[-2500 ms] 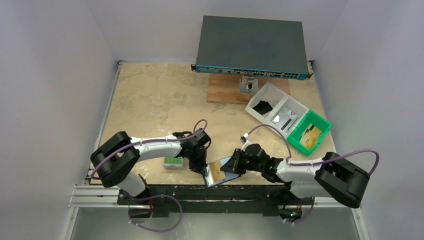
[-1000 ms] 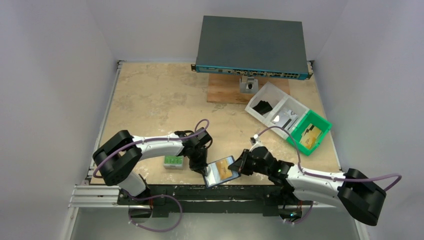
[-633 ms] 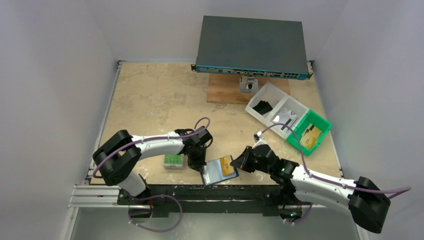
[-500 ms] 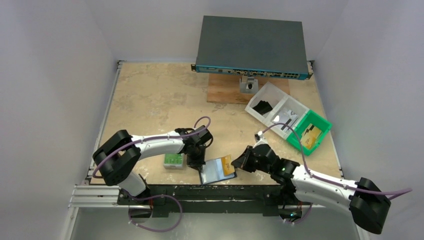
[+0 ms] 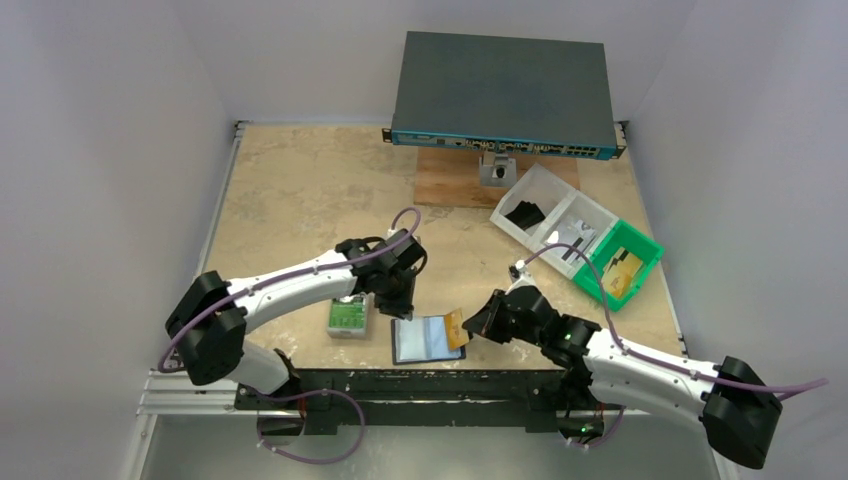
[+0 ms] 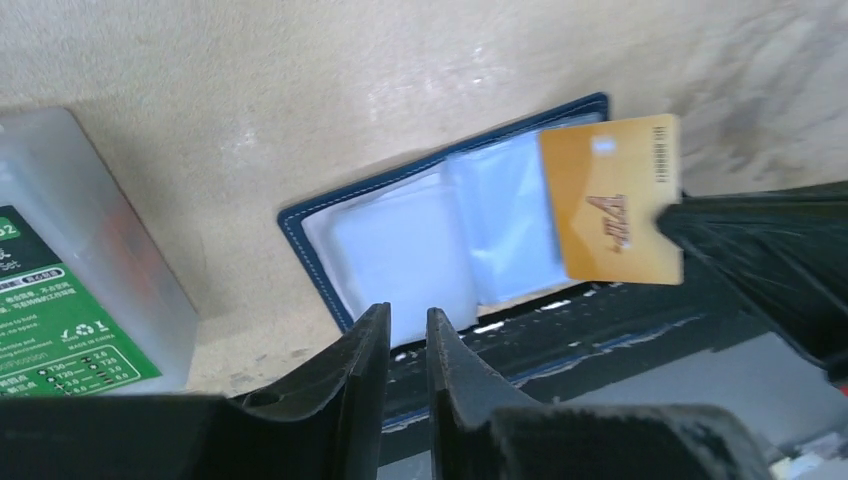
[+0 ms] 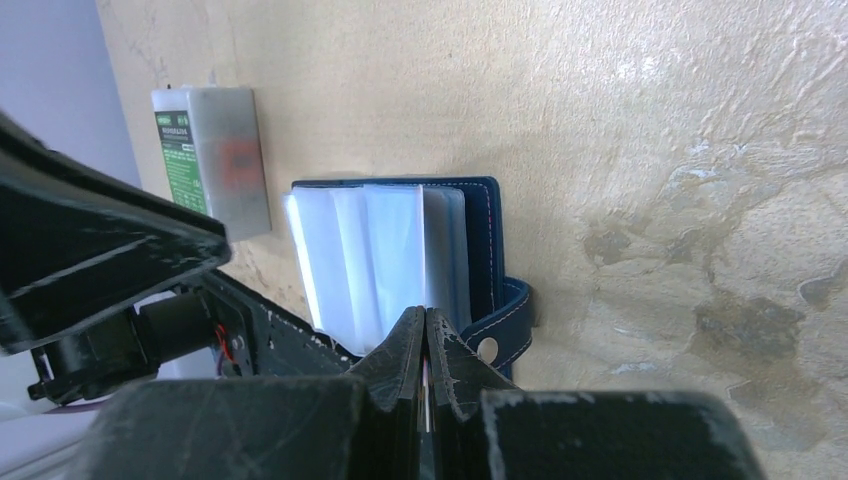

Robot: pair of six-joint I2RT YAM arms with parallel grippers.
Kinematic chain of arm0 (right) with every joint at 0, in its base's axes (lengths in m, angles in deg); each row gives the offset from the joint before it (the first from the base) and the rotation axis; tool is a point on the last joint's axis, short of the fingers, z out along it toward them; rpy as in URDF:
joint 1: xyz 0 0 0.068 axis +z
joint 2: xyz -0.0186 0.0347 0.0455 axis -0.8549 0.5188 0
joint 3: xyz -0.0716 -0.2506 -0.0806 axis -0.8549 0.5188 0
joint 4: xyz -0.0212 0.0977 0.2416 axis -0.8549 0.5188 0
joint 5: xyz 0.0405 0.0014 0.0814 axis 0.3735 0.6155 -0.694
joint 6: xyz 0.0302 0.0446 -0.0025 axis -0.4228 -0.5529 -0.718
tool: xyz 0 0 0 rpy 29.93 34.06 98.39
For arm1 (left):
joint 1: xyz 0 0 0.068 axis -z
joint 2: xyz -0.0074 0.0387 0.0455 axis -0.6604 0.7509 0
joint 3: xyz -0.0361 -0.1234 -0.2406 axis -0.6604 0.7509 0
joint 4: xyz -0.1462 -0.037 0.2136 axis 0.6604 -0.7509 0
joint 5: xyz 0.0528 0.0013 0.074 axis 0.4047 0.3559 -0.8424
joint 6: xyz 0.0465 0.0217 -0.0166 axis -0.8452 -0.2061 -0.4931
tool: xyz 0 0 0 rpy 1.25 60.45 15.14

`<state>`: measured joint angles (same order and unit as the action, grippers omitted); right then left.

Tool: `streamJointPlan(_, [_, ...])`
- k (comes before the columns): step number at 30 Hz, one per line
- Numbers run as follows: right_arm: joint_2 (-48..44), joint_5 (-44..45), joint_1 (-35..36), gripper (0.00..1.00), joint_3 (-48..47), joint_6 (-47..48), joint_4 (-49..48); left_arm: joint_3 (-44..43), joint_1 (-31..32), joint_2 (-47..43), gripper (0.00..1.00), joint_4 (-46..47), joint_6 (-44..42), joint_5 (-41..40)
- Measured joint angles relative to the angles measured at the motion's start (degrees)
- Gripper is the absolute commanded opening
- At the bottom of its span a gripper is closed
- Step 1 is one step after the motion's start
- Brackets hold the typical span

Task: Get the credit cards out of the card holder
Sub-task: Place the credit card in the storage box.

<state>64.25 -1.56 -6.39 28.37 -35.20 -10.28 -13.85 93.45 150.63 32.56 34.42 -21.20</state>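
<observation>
Overhead view first: a small navy-blue folding card holder point(image 5: 425, 341) lies spread open and flat on the mottled beige table point(image 5: 300, 190), at its near edge between the two arms. The right gripper point(image 5: 468, 325) reaches in low from the right, clenched on a thin tan-gold credit card point(image 5: 455, 323) that overlaps the holder's right edge. That low, sideways reach suits sliding the card out along its sleeve. The left gripper point(image 5: 402, 306) hangs near the holder's far-left corner, apart from it. A grey plastic case with a green label point(image 5: 347, 315) sits just left of the holder.

Left wrist view: the left jaws stand slightly parted with nothing between them. Clear plastic sleeves point(image 6: 470, 235) fan over the light-blue lining. Most of the card's face shows past them, so it looks nearly free, though I cannot tell whether its inner edge has left the pocket.

Right wrist view: the right fingers pinch tight, the card only a thin line between them, beside the snap-button tab point(image 7: 497, 345). With nothing pinning the holder, it may drag along if the card catches.
</observation>
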Motion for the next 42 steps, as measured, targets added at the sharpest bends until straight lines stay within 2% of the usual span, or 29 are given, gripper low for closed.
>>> streamJointPlan(2, [0.0, 0.1, 0.0, 0.00, -0.2, 0.0, 0.4, -1.3, 0.0, -1.8, 0.36, -0.2, -0.8, 0.0])
streamJointPlan(8, [-0.2, 0.9, 0.0, 0.00, -1.8, 0.2, 2.3, -2.8, -0.3, -5.8, 0.53, -1.7, -2.0, 0.1])
streamJointPlan(13, [-1.3, 2.4, 0.0, 0.00, -3.8, 0.4, 5.3, -3.7, -0.7, -7.7, 0.59, -3.0, -2.9, 0.1])
streamJointPlan(21, [-0.9, 7.1, -3.4, 0.00, -11.0, 2.1, 14.2, -5.3, -1.1, -10.3, 0.60, -4.7, -4.8, 0.1])
streamJointPlan(34, [1.5, 18.8, -24.9, 0.00, -28.2, 10.5, 37.7, -5.5, -3.2, -11.8, 0.61, -5.2, -8.7, 2.3])
streamJointPlan(37, [2.4, 19.5, -30.5, 0.00, -30.6, 12.6, 40.6, -5.5, -3.7, -12.6, 0.61, -4.7, -9.0, 3.3])
streamJointPlan(42, [5.2, 20.7, -35.7, 0.00, -33.9, 15.4, 44.0, -5.0, -4.2, -13.3, 0.61, -3.3, -9.5, 4.9])
